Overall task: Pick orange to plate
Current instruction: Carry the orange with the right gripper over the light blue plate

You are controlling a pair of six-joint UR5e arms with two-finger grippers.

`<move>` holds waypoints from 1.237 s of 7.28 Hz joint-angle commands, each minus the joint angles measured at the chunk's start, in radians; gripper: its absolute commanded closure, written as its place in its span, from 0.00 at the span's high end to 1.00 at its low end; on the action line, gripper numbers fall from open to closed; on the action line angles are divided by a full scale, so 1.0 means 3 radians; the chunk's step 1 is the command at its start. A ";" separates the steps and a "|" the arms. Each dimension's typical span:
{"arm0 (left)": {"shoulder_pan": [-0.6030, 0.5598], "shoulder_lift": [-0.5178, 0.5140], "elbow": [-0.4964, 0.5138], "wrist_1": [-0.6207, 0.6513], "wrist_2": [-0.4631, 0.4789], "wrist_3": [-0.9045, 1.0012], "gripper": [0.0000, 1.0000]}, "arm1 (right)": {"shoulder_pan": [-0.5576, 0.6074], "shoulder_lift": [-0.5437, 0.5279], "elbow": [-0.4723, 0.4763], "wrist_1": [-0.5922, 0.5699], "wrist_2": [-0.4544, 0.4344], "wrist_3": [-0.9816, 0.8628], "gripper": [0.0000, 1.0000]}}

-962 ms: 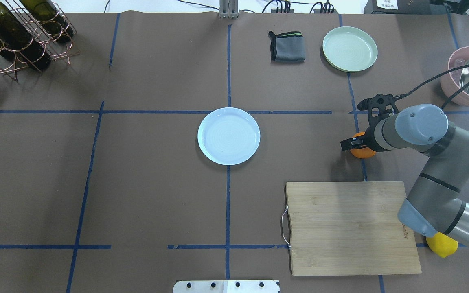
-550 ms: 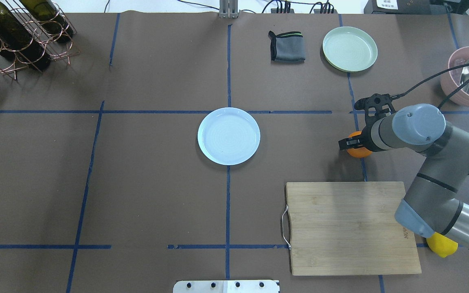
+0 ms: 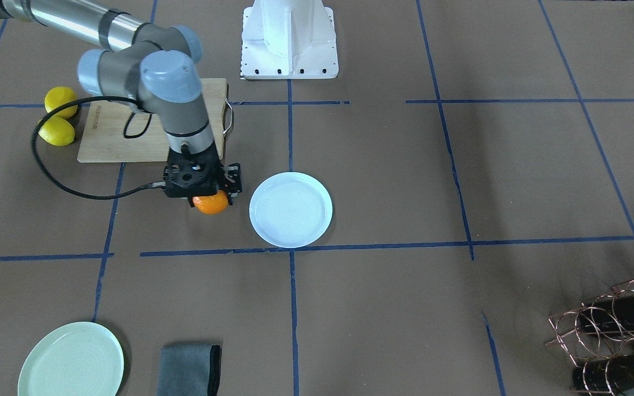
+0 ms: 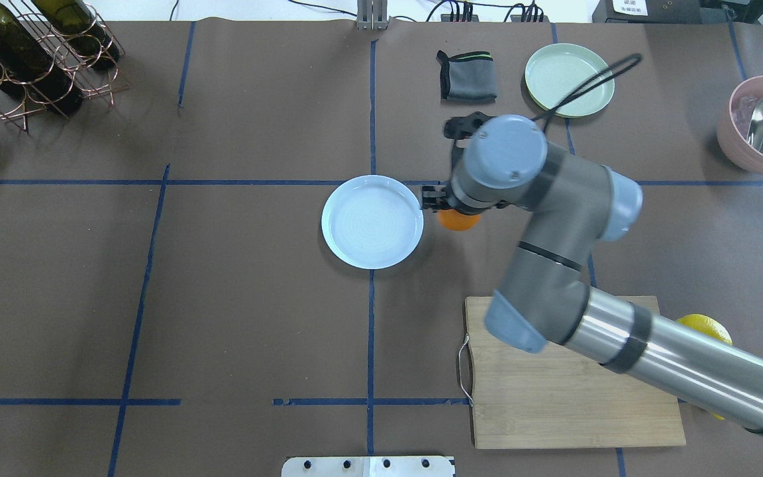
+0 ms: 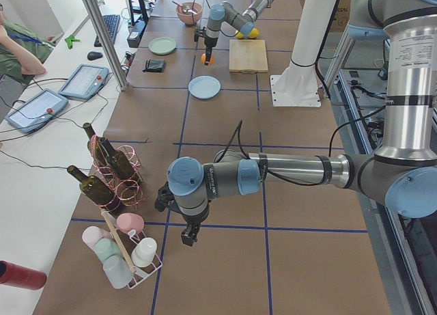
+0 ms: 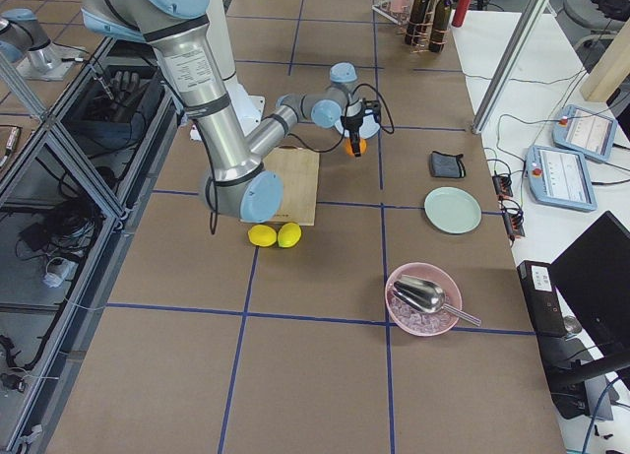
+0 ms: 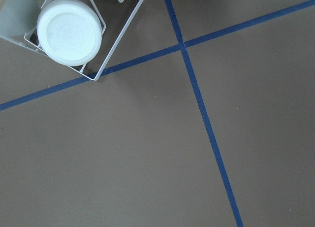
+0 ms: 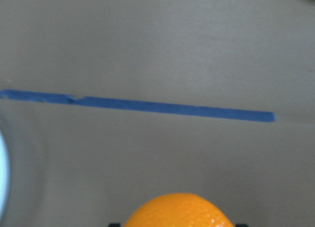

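The orange (image 4: pixel 459 220) is seen pinched between the fingers of the right gripper (image 4: pixel 449 207), a little right of centre in the overhead view, with the jaws pressed against its two sides and the wrist tilted a little off straight down. It is held just beside the right-hand rim of the plate (image 4: pixel 371 222), apart from it and not over it. In the front-facing view the same orange (image 3: pixel 211 203) is found left of centre, under the black gripper (image 3: pixel 207 192), with the plate (image 3: pixel 290 209) close on its right. At the bottom edge of the right wrist view the fruit (image 8: pixel 179 211) is shown, above a brown surface crossed by a strip of blue tape (image 8: pixel 138 105). The left gripper (image 5: pixel 188 231) is visible only in the left side view, low in the frame, and whether it is spread or closed cannot be told. A cutting board (image 4: pixel 567 371) is placed at the lower right of the overhead view; a mint-green plate (image 4: pixel 569 79) and a grey cloth (image 4: pixel 466 76) are set at the upper right. Two lemons (image 3: pixel 61 100) are seen at the upper left of the front-facing view.
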 commanded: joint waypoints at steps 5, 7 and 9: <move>0.0000 0.0006 -0.0012 0.0001 0.0001 0.0000 1.00 | -0.0343 0.0948 -0.1084 -0.0123 -0.0374 0.0537 0.34; 0.0000 0.0006 -0.0007 0.0006 0.0001 0.0000 1.00 | -0.0400 0.1015 -0.1187 -0.0118 -0.0456 0.0553 0.51; -0.0010 0.0031 -0.0012 0.0011 0.0001 0.0020 1.00 | -0.0400 0.1031 -0.1218 -0.0123 -0.0517 0.0522 0.94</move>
